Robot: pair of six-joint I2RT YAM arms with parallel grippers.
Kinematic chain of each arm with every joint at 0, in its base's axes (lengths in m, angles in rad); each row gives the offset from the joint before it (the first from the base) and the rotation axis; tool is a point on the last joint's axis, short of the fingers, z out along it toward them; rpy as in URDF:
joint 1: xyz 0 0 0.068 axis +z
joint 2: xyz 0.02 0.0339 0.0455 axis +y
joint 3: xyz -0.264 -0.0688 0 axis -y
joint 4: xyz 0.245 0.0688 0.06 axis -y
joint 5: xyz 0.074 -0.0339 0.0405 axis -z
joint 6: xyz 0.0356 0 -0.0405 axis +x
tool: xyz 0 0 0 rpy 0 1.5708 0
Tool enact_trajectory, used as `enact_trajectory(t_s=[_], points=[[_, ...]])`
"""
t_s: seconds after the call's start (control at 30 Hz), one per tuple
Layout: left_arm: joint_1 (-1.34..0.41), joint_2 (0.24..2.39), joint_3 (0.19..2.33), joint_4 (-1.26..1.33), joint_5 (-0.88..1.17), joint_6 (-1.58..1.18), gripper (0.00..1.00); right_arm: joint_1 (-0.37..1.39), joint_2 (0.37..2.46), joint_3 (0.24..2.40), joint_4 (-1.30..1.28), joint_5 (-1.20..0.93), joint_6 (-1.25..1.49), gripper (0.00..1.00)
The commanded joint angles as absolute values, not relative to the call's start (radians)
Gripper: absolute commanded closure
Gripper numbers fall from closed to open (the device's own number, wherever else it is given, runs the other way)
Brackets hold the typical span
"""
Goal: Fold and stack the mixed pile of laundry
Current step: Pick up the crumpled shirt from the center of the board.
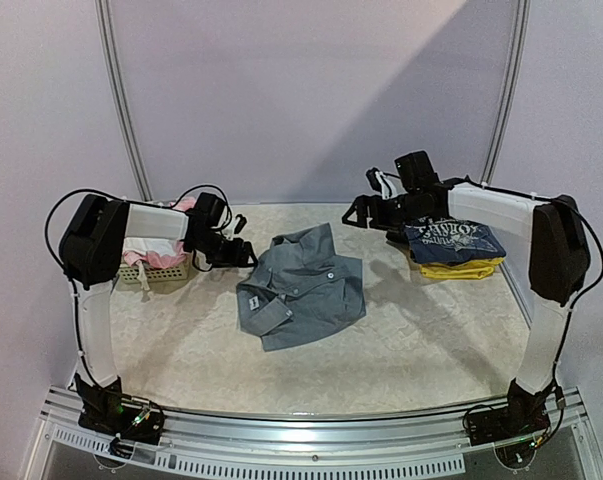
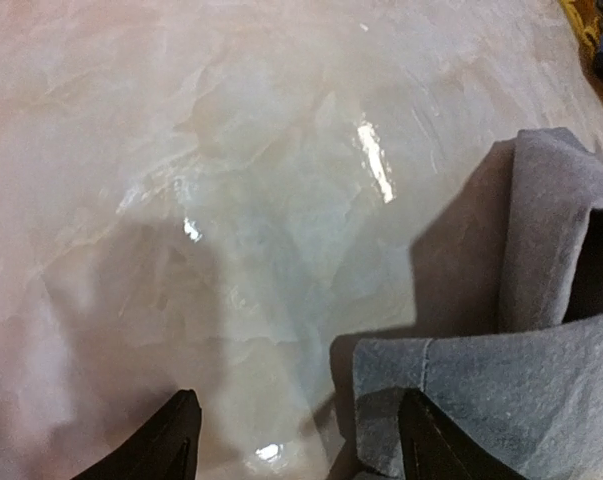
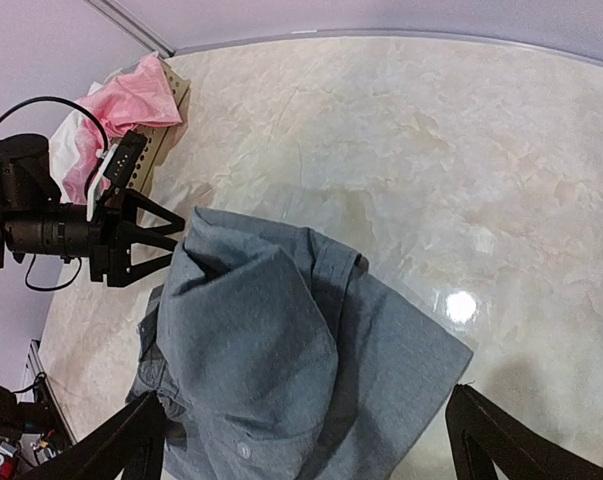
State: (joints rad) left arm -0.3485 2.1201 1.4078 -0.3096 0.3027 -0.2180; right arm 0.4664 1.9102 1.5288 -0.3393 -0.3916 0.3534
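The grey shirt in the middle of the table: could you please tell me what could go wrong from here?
1. The left gripper, jaws open, sits at the grey shirt's doubled-over edge; closing there may catch one layer only or drag the whole bundle.
2. The shirt lies rumpled; folded as is, it would likely stack lumpy.
3. The right gripper hangs open near the folded navy printed tee; a low sweep might disturb it.
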Motion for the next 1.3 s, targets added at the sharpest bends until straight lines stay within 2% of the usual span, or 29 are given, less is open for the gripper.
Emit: enact_trajectory(t_s=[0.0,0.13,0.2,0.27,0.3,0.37,0.47,0.63,0.7,0.77,0.83,0.97,1.0,1.03,1.07,1.1,1.13,1.2,1.27], points=[[-0.343,2.171,1.453,-0.274,0.414,-0.225,0.35,0.5,2.063,1.714,-0.438,-0.456,0.352,0.01],[-0.341,2.184,1.447,-0.249,0.45,-0.233,0.54,0.512,2.193,1.87,-0.466,-0.502,0.36,0.01],[-0.341,2.184,1.444,-0.24,0.462,-0.237,0.7,0.512,2.25,1.947,-0.497,-0.512,0.369,0.01],[-0.341,2.171,1.431,-0.235,0.468,-0.243,0.92,0.512,2.309,2.011,-0.52,-0.518,0.376,0.01],[-0.342,2.157,1.415,-0.226,0.465,-0.247,1.0,0.512,2.333,2.036,-0.527,-0.53,0.379,0.01],[-0.343,2.12,1.36,-0.196,0.461,-0.254,1.0,0.512,2.382,2.083,-0.543,-0.558,0.387,0.03],[-0.347,2.067,1.301,-0.17,0.452,-0.261,1.0,0.513,2.436,2.138,-0.586,-0.578,0.387,0.12],[-0.351,2.028,1.251,-0.142,0.439,-0.274,1.0,0.516,2.442,2.112,-0.591,-0.609,0.375,0.47],[-0.353,2.025,1.248,-0.136,0.435,-0.275,1.0,0.518,2.423,2.086,-0.577,-0.609,0.373,0.64],[-0.354,2.023,1.248,-0.131,0.429,-0.276,1.0,0.517,2.402,2.059,-0.56,-0.612,0.371,0.85],[-0.357,2.016,1.247,-0.125,0.422,-0.276,1.0,0.517,2.378,2.047,-0.548,-0.611,0.37,0.98],[-0.359,2.008,1.27,-0.153,0.399,-0.254,1.0,0.518,2.346,2.046,-0.532,-0.603,0.374,1.0],[-0.359,2.009,1.277,-0.162,0.388,-0.245,0.97,0.517,2.335,2.041,-0.529,-0.6,0.374,1.0],[-0.358,2.012,1.282,-0.166,0.371,-0.237,0.8,0.518,2.318,2.031,-0.522,-0.596,0.375,1.0],[-0.358,2.015,1.287,-0.166,0.359,-0.229,0.55,0.518,2.305,2.018,-0.513,-0.591,0.376,1.0],[-0.355,2.02,1.288,-0.16,0.358,-0.224,0.4,0.518,2.291,2.006,-0.505,-0.587,0.376,1.0],[-0.353,2.025,1.29,-0.149,0.367,-0.22,0.3,0.517,2.281,1.994,-0.499,-0.584,0.376,1.0],[-0.352,2.041,1.304,-0.133,0.392,-0.208,0.21,0.518,2.261,1.979,-0.491,-0.584,0.373,1.0],[-0.351,2.064,1.331,-0.137,0.426,-0.191,0.19,0.518,2.259,1.971,-0.49,-0.586,0.37,1.0]])
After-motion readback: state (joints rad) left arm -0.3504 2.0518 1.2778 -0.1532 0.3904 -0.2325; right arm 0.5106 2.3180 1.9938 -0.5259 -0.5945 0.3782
